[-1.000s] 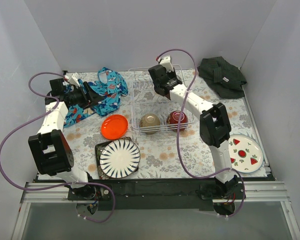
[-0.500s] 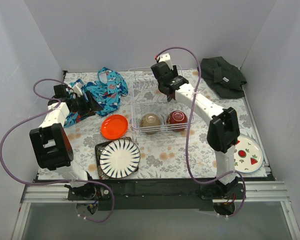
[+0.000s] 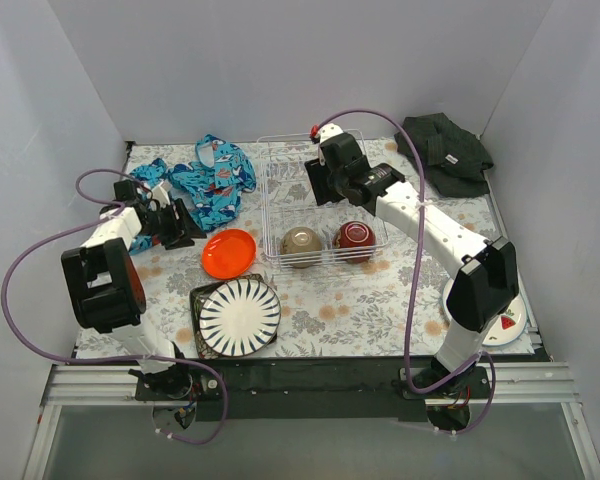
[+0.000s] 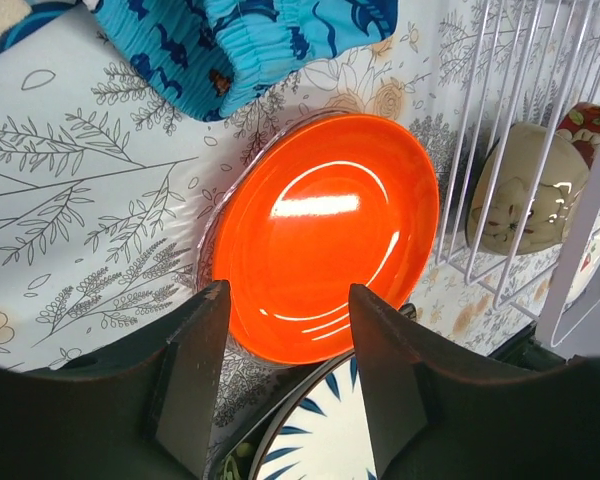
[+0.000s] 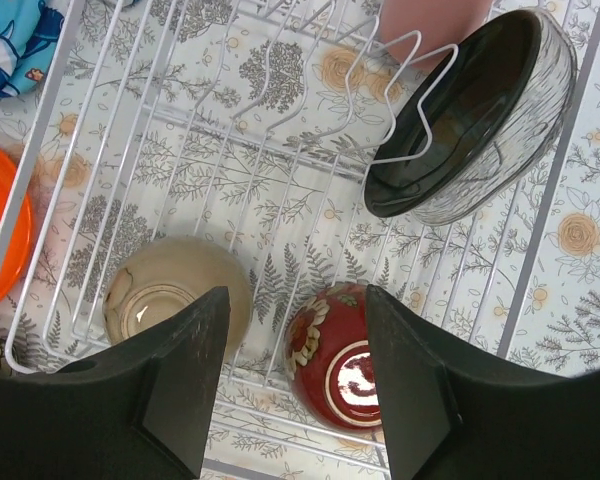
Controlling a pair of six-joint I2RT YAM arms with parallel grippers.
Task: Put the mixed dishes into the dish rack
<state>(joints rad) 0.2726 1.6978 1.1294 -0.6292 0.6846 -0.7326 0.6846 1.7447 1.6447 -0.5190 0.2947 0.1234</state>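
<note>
**Rack partly loaded; orange plate lined up**

The dish rack (image 5: 230, 150) stands at the back middle of the desk (image 3: 360, 300). It holds four pieces. The cream bowl (image 5: 175, 290) and dark red bowl (image 5: 335, 350) sit side by side at its near wall, bases showing. The black dish (image 5: 470, 120) leans on edge against a wire divider, which keeps it upright. The pink cup (image 5: 425, 25) is just behind it, mostly cut off.

The orange plate (image 4: 325, 235) lies flat just beside the rack's left wall. The left fingers (image 4: 190, 380) hang just beside its left rim, spread and empty, apparently set to pick it up. The right fingers (image 5: 180, 380), also apart and holding nothing, hover above the two bowls.

The black-striped white plate (image 3: 239, 316) rests on the dark square plate (image 3: 194, 310) at near left. The watermelon-print white plate (image 3: 510, 318) at near right is largely hidden by the right arm.
</note>
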